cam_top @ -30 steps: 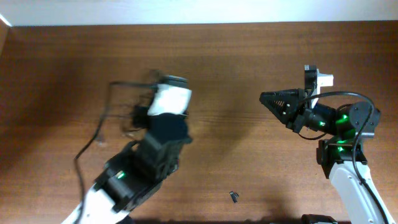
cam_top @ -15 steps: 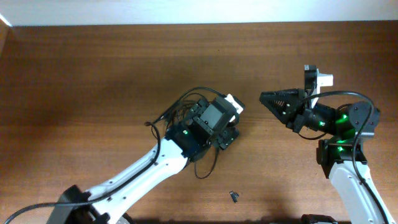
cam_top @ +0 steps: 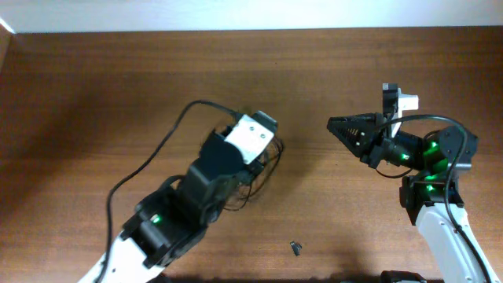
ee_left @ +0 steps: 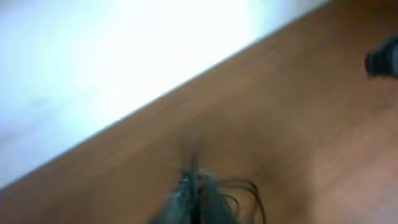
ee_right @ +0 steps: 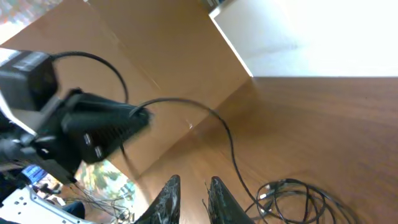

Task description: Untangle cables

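— Right tool (cam_top: 333, 123): fingers parted by a narrow gap, holding nothing.
— Left tool (cam_top: 253, 135)?
— Directly over the cables (cam_top: 250, 179), mid-table (cam_top: 78, 94). View blurred; cannot tell its grip.

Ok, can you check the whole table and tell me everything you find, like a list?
Surface: brown wooden table, no spills seen.
Job's things: black cable tangle lying beside the left arm.
Clutter: one small dark piece, too small to name.
Grippers: left gripper has a strand running from its tip to the tangle, jaws unclear; right gripper empty, fingers slightly apart.
Cables: thin lead arcs beside the left arm; another lead loops over the right arm.
Surroundings: white wall behind the table.
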{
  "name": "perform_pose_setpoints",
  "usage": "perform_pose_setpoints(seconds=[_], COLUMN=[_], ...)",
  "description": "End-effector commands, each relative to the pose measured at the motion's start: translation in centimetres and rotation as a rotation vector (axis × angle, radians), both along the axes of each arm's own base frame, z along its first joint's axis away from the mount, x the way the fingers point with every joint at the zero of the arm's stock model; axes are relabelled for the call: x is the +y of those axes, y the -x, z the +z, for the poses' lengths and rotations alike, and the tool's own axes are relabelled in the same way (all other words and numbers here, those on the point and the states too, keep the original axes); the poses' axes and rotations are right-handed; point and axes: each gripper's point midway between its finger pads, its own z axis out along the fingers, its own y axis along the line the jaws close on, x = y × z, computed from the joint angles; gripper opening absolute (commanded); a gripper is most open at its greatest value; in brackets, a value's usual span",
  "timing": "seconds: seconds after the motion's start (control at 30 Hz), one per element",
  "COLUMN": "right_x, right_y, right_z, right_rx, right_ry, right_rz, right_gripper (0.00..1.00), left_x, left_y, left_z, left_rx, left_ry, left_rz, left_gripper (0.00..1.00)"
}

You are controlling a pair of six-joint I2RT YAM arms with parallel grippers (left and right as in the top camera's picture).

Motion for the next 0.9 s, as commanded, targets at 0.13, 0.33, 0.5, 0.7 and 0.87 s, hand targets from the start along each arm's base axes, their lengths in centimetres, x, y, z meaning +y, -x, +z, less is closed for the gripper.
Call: perform_pose_setpoints(seconds=[0.13,0.33,0.5,0.7,0.87], right_x=[-0.2,-0.2,-0.2,-0.2,-0.2], right_y=[-0.7,-0.8,-0.8,-0.8,-0.8], right_z=[-0.9,-1.0,-1.1,-1.1,-1.1], right_rx=[0.016,0.004,0.006,0.006,0.006], right_ry=[0.007,0.014,0.014,0.014,0.014], right_rz=[0.004,0.003,0.003,0.002,0.002], right_gripper=[0.19,0.26,0.26,0.26,0.26], left_x=[2.4,2.4,3.4,7.8,8.7], left_y=[1.1,1.2,2.1,3.6,4.5], left_z=[7.5,10.0,14.8,19.9,21.2], left_rx=[-0.208,-0.283,-0.421,-0.585,-0.624], left_ry=[0.182,0.251,0.392,0.568,0.616], left_rz=[0.053,0.049,0.056,0.200,0.200], left_gripper=[0.00,0.00,0.00,0.00,0.00])
